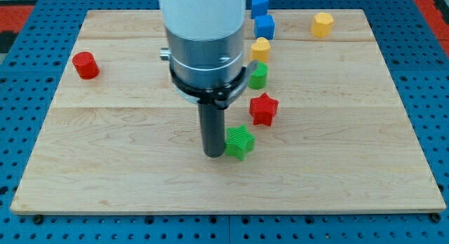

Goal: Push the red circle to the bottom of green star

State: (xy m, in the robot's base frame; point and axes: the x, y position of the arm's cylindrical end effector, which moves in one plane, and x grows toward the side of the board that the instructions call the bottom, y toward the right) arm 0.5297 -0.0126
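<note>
The red circle [85,65] sits near the board's left edge, toward the view's top. The green star [239,141] lies below the board's middle. My tip [213,153] rests on the board right at the green star's left side, touching or nearly touching it. The red circle is far to the upper left of my tip. The arm's white and grey body hangs over the board's top middle and hides what is behind it.
A red star [264,109] lies up and right of the green star. Above it a column runs upward: a green block [258,76], a yellow block [260,48], two blue blocks [264,25]. A yellow hexagon [322,24] sits at the top right. The wooden board [126,174] ends in blue pegboard.
</note>
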